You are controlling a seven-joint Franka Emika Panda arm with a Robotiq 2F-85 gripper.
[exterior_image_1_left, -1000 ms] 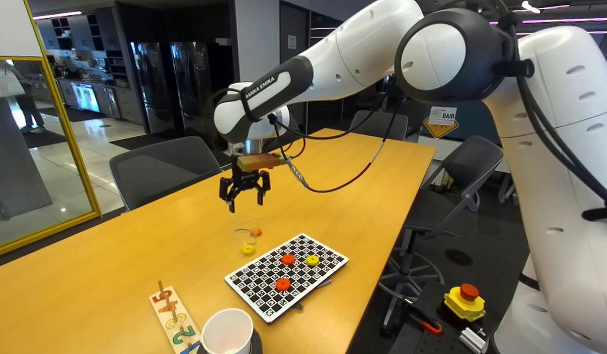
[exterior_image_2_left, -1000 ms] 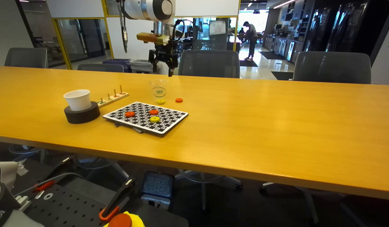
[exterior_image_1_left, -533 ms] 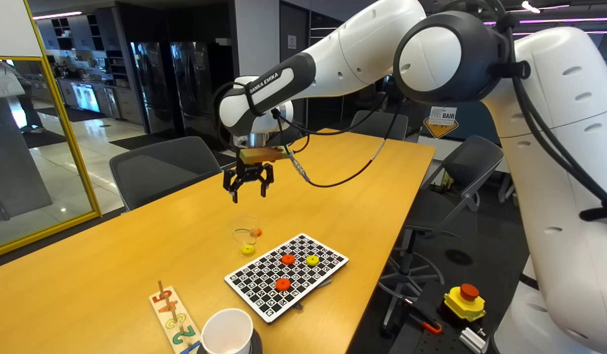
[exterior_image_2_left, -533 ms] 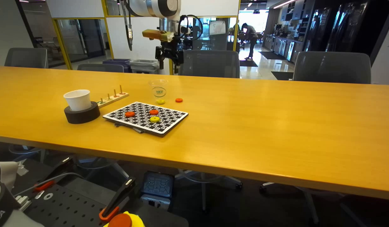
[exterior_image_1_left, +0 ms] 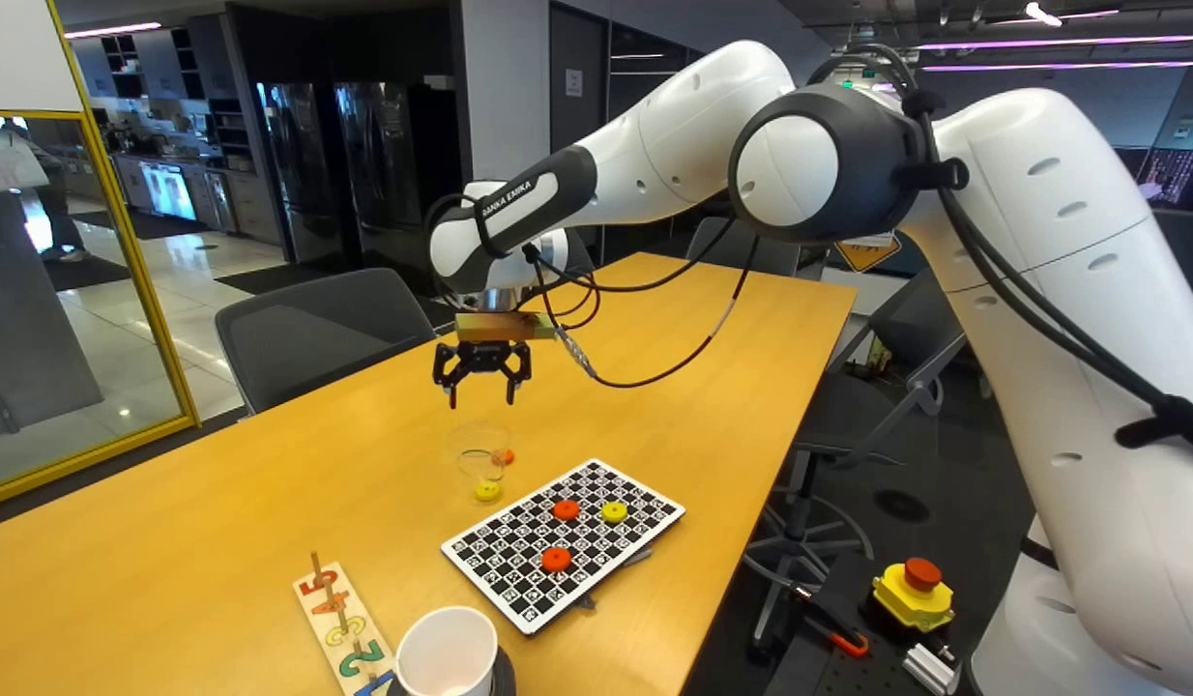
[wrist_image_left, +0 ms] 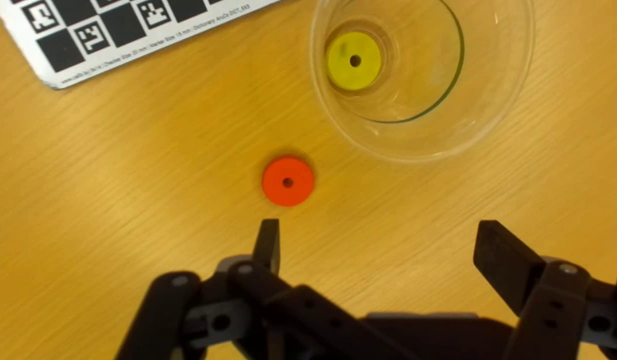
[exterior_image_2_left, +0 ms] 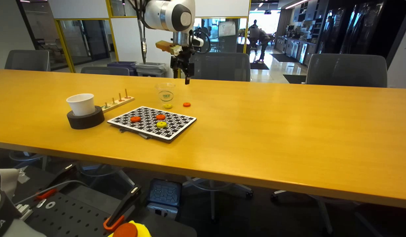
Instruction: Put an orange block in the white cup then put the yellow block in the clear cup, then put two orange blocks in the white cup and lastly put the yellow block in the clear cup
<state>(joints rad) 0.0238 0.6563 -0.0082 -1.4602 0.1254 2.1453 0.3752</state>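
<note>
Grey chairs [exterior_image_2_left: 346,70], in an exterior view, line the far side of a long table [exterior_image_2_left: 272,131], with a kitchen [exterior_image_2_left: 298,39] in the background. Above the table hangs the gripper [exterior_image_1_left: 481,403], fingers [wrist_image_left: 266,245] spread wide and holding nothing; in the wrist view bare tabletop shows between them. Below, one orange block [wrist_image_left: 283,172] lies on the table near the clear cup [exterior_image_2_left: 165,95], apart from it. Inside that cup a yellow block [wrist_image_left: 363,70] lies at the bottom. On the board [exterior_image_1_left: 585,537] sit a second orange block [exterior_image_1_left: 566,509], a third orange block [exterior_image_1_left: 556,559] and another yellow block [exterior_image_1_left: 614,512]. Across the board from the loose orange block stands the white cup [exterior_image_2_left: 80,105], mouth up, in or on a black ring [exterior_image_2_left: 86,122]; from these angles it is hard to say which. Beside the ring lies a number strip [exterior_image_1_left: 324,619] with upright pegs [exterior_image_2_left: 126,92].
</note>
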